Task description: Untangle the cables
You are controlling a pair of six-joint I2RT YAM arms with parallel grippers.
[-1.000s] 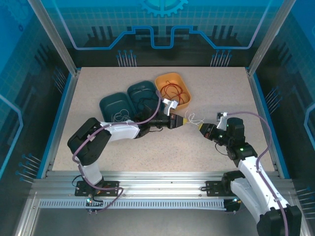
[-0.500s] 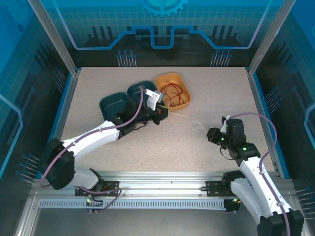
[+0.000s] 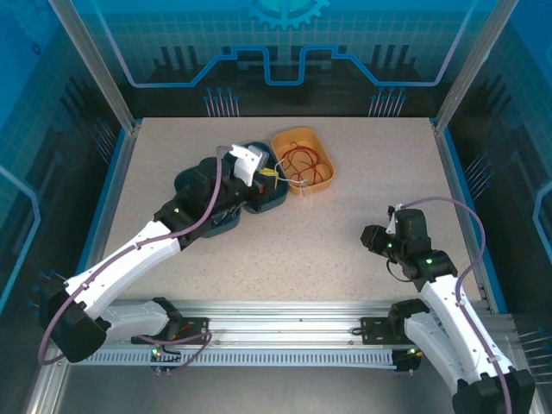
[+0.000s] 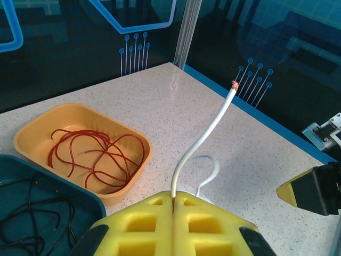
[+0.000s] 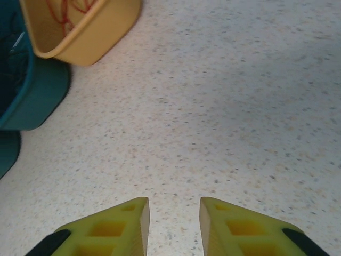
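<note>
Wire (image 4: 204, 133), whitish, curved, between foam pads (image 4: 144, 224) of left tool (image 4: 173, 200)

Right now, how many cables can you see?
3: red cable coiled in the orange tray, black cable in the teal tray beside it, white cable pinched in the left gripper. Others may be hidden.

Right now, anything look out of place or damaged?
Only the white cable: it is pinched in the left jaws, its free end sticking up in the air, not in a tray, and its tip looks bare. The red cable lies coiled inside the orange tray.
</note>
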